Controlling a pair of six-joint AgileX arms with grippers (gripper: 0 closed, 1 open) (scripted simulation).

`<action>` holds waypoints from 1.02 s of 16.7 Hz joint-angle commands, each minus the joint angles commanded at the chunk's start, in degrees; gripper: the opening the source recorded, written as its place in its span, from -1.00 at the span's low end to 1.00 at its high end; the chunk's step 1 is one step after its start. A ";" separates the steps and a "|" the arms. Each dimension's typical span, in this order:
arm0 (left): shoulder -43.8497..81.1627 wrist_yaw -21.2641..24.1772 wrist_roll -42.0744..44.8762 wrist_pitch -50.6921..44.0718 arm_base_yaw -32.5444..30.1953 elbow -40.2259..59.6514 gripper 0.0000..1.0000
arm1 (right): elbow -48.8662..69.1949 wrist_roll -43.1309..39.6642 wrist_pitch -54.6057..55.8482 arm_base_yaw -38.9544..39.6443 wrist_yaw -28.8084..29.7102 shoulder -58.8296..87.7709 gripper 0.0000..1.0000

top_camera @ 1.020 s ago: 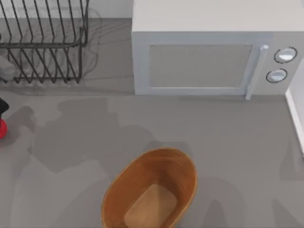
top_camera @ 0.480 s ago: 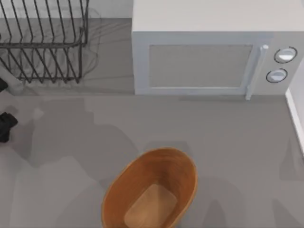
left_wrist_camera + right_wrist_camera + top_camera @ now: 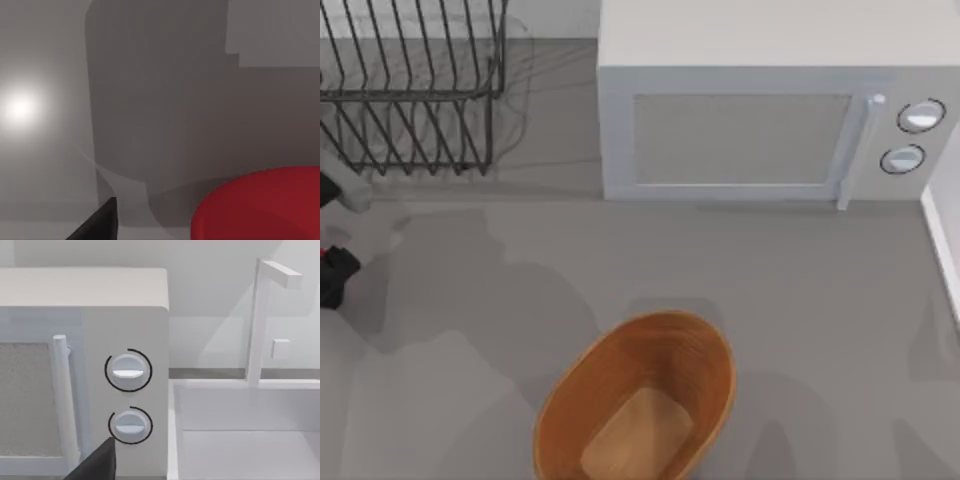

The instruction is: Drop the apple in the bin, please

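Left gripper (image 3: 332, 275) at table's left edge, apple (image 3: 260, 205) just beside it, grip state unclear

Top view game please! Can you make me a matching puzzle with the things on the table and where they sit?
Things:
1. oval orange-brown wooden basket
2. black wire rack
3. white microwave oven
4. left gripper

Places:
A. far left corner
B. left edge of the table
C. near edge, middle
D. far side, toward the right

Pairs: 1-C, 2-A, 3-D, 4-B
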 joint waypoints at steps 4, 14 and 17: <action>0.00 0.00 0.00 0.00 0.00 0.00 0.10 | 0.00 0.00 0.00 0.00 0.00 0.00 1.00; 0.00 0.00 0.00 0.00 0.00 0.00 -1.00 | 0.00 0.00 0.00 0.00 0.00 0.00 1.00; 0.00 0.00 0.00 0.00 0.00 0.00 -1.00 | 0.00 0.00 0.00 0.00 0.00 0.00 1.00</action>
